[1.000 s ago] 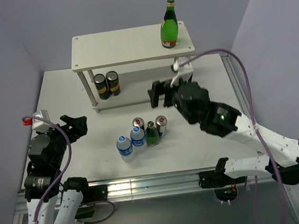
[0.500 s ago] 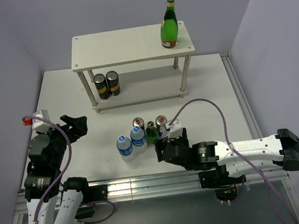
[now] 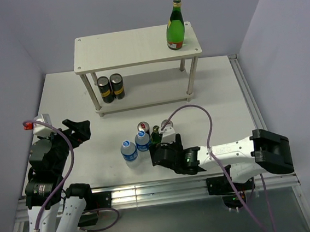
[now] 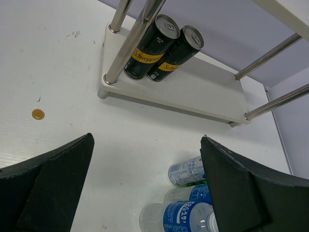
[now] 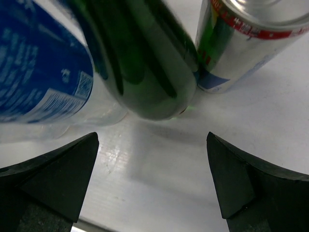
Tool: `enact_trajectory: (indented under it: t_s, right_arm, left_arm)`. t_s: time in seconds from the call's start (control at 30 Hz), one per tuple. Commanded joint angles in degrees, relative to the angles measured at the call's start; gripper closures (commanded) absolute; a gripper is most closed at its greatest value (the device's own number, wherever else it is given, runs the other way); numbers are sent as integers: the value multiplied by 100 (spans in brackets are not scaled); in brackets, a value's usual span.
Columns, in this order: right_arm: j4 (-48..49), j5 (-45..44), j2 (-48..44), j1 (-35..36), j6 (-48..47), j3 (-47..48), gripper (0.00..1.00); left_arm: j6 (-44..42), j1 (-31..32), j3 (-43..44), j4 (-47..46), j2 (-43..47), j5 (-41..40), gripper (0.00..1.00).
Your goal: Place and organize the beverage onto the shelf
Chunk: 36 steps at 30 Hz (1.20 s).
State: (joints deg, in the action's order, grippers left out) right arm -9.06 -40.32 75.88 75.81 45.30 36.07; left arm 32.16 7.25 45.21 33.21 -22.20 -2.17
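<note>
One green glass bottle [image 3: 174,26] stands on the right end of the shelf's top board [image 3: 132,48]. On the table stand two water bottles [image 3: 128,150], [image 3: 142,141], a second green bottle [image 3: 156,133] and two silver-blue cans [image 3: 143,127], [image 3: 167,124]. My right gripper [image 3: 158,148] is open and empty, low on the table just in front of that green bottle [image 5: 140,58]. In the right wrist view a water bottle [image 5: 38,72] is to its left and a can [image 5: 241,38] to its right. My left gripper [image 3: 82,129] is open and empty, left of the cluster.
Two black cans with yellow labels [image 4: 149,46], [image 4: 176,53] stand at the left end of the shelf's lower board [image 4: 203,94]. Slim metal legs [image 4: 128,41] hold the boards. A small brown spot [image 4: 38,114] lies on the table. Purple walls close in at the back and sides.
My right arm has swung from beside the shelf down to the near side of the drinks, then slid left, close to the green bottle. The left arm has not moved.
</note>
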Motion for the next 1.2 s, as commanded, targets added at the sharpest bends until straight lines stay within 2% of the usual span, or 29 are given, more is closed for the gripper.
enact_trajectory:
  t_s: [0.0,0.17,0.4,0.7,1.1,1.17]
  right_arm:
    - [712,-91,199,-224,-231,163,0]
    - [1266,-38,506,-654,-522,198,0]
    - [1635,32,929,-875,-777,479,0]
    - [1802,15,1271,-884,-839,725,0]
    - [2285,-389,1658,-945,-794,550,0]
    - [2409,-486,1737,-937,-847,524,6]
  left_arm:
    - [-96,-39,-4,-262,101,112,1]
    - [-105,-39,-4,-263,101,112,1]
    - [-105,-39,-4,-263,75,112,1]
    - [-105,-48,-4,-263,66,130,1]
    - [-114,-57,-4,-271,75,156,1]
    - [-114,-65,-4,-271,75,147,1]
